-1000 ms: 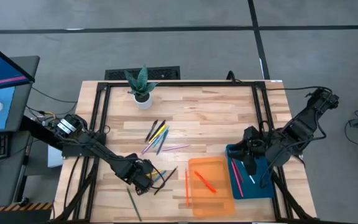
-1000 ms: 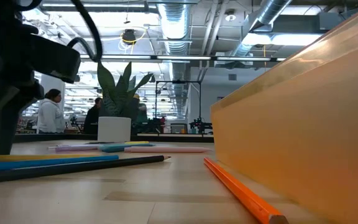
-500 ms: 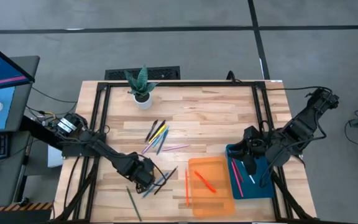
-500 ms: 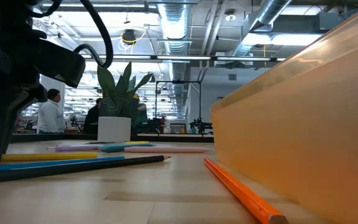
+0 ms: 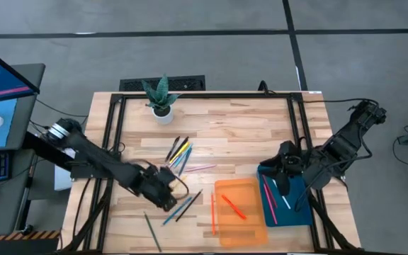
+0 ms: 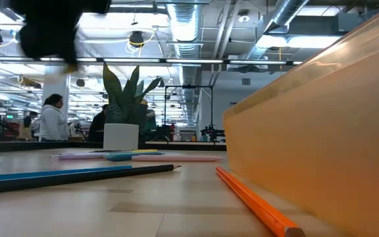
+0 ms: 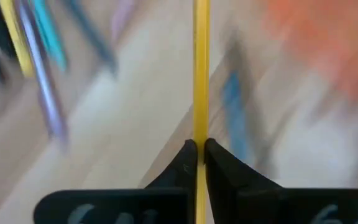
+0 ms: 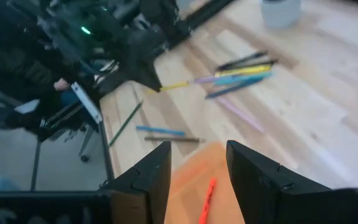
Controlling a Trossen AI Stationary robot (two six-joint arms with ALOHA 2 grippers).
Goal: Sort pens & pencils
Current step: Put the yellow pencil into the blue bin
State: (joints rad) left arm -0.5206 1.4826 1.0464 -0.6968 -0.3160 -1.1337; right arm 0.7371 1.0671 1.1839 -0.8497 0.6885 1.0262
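My left gripper (image 7: pixel 199 149) is shut on a yellow pencil (image 7: pixel 201 74) and hangs above the table's near left part (image 5: pixel 164 194); the right wrist view shows the pencil (image 8: pixel 169 86) jutting from it. Below it a blue pencil (image 6: pixel 51 174) and a black pencil (image 6: pixel 84 178) lie flat on the wood. More pens and pencils (image 5: pixel 179 151) lie in a loose bunch at mid-table. My right gripper (image 8: pixel 197 180) hangs open over the blue tray (image 5: pixel 297 211), with nothing between its fingers. My left gripper pinches the yellow pencil's shaft (image 7: pixel 201 134) between its two fingertips. The fingers slant down from the table's left side, and the pencil runs through the gap and sticks out ahead of them. The pencil is lifted clear of the table.
The orange tray (image 5: pixel 255 225) holds one orange stick; an orange pencil (image 5: pixel 212 212) lies along its left wall. The blue tray holds pink and white sticks. A green pencil (image 5: pixel 151 231) lies near the front edge. A potted plant (image 5: pixel 161 100) stands at the far left. People stand in the room beyond.
My left gripper has shut on the yellow pencil where it lay beside the blue one, then risen and tipped, lifting the pencil clear of the table. The blue and black pencils have stayed where they lay.
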